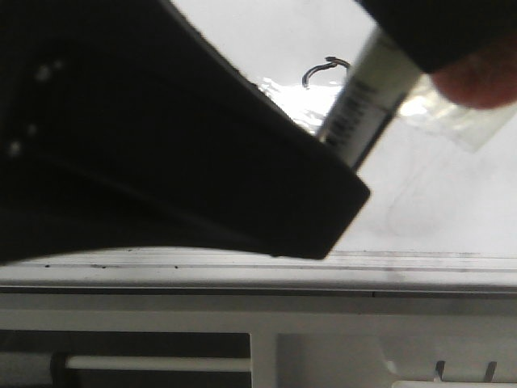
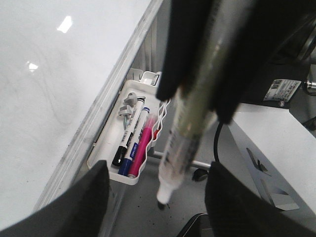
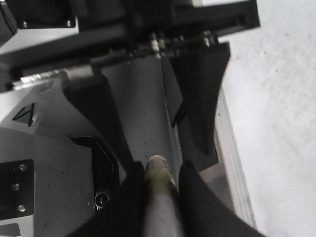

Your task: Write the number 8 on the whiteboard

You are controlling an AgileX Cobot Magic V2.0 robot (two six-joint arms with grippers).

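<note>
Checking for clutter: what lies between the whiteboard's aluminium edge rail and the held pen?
In the left wrist view, a white tray of markers sits between the rail and the pen.

A tray point(image 2: 106, 165) hangs just below the whiteboard's point(image 2: 49, 89) edge rail point(image 2: 106, 106), with three markers point(image 2: 134, 140) lying side by side in it. On the whiteboard, a partial stroke point(image 1: 323, 71) sits beside a pen point(image 1: 367, 93).

Glare is seen on the glossy whiteboard point(image 1: 452, 210) in the front view, where a near dark arm is blurred; the right wrist view is dim and soft.
</note>
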